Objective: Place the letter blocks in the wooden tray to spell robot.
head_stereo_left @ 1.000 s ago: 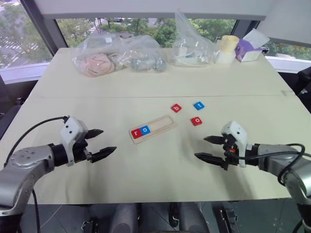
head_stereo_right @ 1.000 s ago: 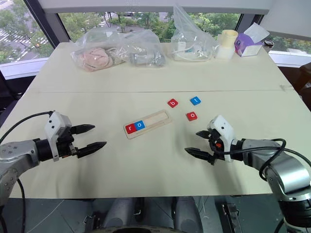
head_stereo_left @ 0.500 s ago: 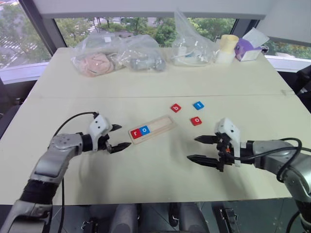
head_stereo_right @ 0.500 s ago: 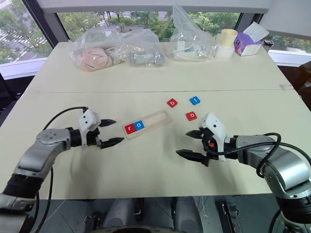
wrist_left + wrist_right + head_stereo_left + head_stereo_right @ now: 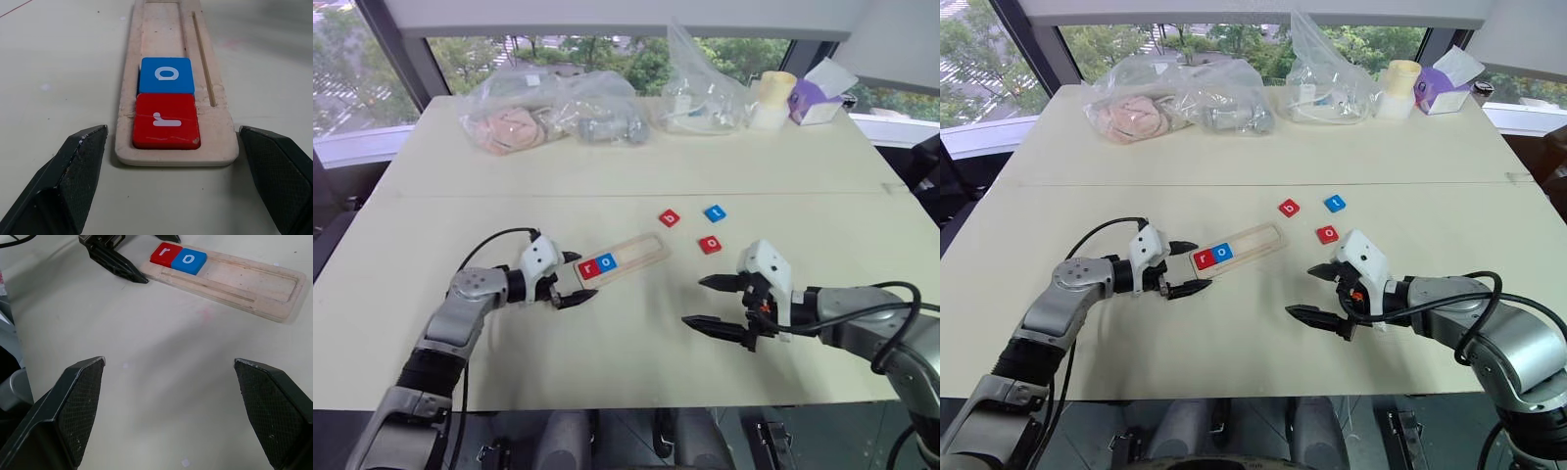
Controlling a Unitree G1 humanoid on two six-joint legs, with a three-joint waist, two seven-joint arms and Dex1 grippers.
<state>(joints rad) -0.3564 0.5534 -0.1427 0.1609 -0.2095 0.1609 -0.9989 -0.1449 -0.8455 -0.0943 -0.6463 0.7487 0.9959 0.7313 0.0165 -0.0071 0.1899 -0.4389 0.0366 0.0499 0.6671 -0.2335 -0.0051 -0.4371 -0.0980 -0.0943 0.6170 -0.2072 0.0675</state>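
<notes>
The wooden tray [image 5: 642, 252] lies slanted at mid-table, with a red r block [image 5: 588, 268] and a blue o block [image 5: 606, 261] seated at its left end. Right of it, loose on the table, are a red b block [image 5: 670, 217], a blue t block [image 5: 715, 212] and a red o block [image 5: 710, 244]. My left gripper [image 5: 578, 277] is open at the tray's left end, one finger on each side of it and not touching; in the left wrist view the r block [image 5: 166, 121] sits between the fingers. My right gripper [image 5: 695, 302] is open and empty, below the loose red o block.
Clear plastic bags [image 5: 548, 113] holding soft items lie along the far side of the table, next to another bag [image 5: 703, 88]. A cream cup [image 5: 773, 98] and a purple tissue box [image 5: 815, 100] stand at the far right corner. The near table edge runs just behind both arms.
My left gripper has swung right and forward, from the open table to the tray's left end. My right gripper has drifted a little to the left. The blocks have not moved.
</notes>
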